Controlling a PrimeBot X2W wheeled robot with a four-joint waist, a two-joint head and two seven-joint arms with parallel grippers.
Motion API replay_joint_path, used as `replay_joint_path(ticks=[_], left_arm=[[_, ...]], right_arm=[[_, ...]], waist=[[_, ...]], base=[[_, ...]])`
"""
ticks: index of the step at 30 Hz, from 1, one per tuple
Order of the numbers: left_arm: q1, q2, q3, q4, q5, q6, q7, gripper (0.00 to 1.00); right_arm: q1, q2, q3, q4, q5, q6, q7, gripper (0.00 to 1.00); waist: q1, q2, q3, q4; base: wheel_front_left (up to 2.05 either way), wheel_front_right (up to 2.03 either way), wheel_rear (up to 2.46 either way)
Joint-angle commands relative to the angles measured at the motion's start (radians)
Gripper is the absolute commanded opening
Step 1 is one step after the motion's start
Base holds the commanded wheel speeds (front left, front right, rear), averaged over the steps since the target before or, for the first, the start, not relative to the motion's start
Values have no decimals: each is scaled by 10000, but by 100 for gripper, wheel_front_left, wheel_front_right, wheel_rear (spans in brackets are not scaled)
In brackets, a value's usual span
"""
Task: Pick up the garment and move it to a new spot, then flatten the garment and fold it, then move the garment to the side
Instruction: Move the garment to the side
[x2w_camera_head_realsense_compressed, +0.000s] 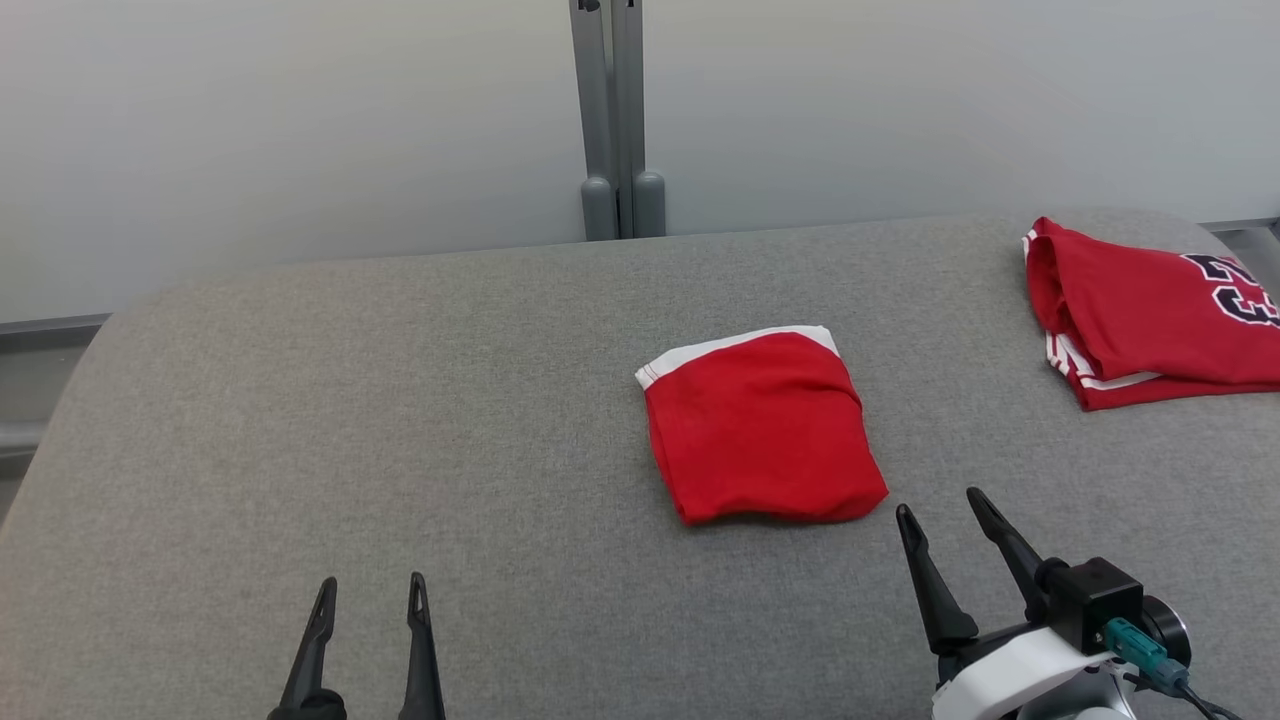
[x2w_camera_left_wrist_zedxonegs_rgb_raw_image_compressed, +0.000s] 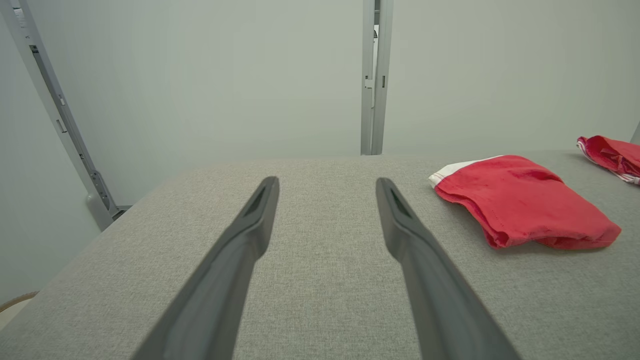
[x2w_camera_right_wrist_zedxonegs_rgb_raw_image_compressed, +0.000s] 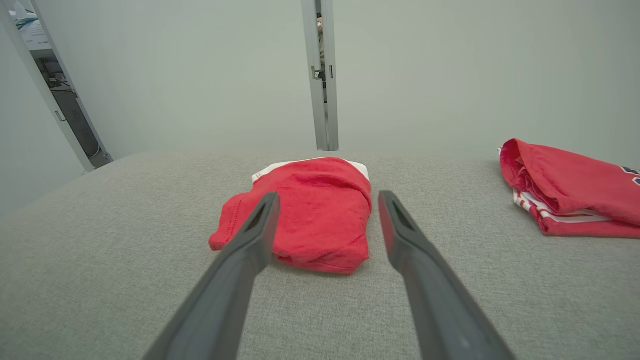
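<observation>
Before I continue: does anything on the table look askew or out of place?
Nothing stands out. The garment lies folded on the table, the jersey folded far right; left end effector and right end effector open, empty.

Lab test booth was suggested: grey fabric table (x2w_camera_head_realsense_compressed: 400, 420) was ringed by plain pale panels (x2w_camera_head_realsense_compressed: 250, 130), metal post (x2w_camera_head_realsense_compressed: 612, 120) at 12 o'clock.

folded red garments (x2w_camera_head_realsense_compressed: 765, 430) (x2w_camera_head_realsense_compressed: 1150, 320): 2 | hands (x2w_camera_head_realsense_compressed: 372, 578) (x2w_camera_head_realsense_compressed: 938, 499): 2 | grey table (x2w_camera_head_realsense_compressed: 400, 400): 1
</observation>
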Motion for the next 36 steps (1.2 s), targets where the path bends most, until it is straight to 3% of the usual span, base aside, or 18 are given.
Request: replay_joint_path(ticks=[1, 18, 25, 28, 30, 33, 36], left_arm=[[-73, 24, 16, 16, -70, 38, 0, 100], [-161, 24, -60, 25, -43, 54, 0, 100], [-326, 24, -232, -31, 20, 18, 0, 100], [-475, 25, -387, -66, 28, -5, 0, 100], [-560, 24, -500, -84, 21, -33, 0, 100], [-807, 24, -666, -152, -34, -69, 0, 100], [-1072, 24, -861, -237, -101, -62, 0, 100]], right_arm=[[130, -26, -24, 30, -40, 1, -19, 100], [123, 27, 112, 78, -25, 1, -19, 100], [-284, 93, 427, 307, 528, 1, -19, 100], [-699, 200, 507, 721, 1864, 1, -19, 100], [-1156, -97, 768, 1149, 2881, 1, -21, 100], [-2141, -743, 1488, 1953, 4790, 1, 144, 100], [-3120, -1566, 2199, 2207, 6644, 3, 1067, 100]], waist=[[0, -1, 3, 7], [0, -1, 87, 175], [0, -1, 419, 310], [0, -1, 646, 423], [0, -1, 824, 509], [0, -1, 1298, 645], [0, -1, 1789, 807]], base=[[0, 0, 0], [0, 0, 0], [0, 0, 0], [0, 0, 0], [0, 0, 0], [0, 0, 0], [0, 0, 0]])
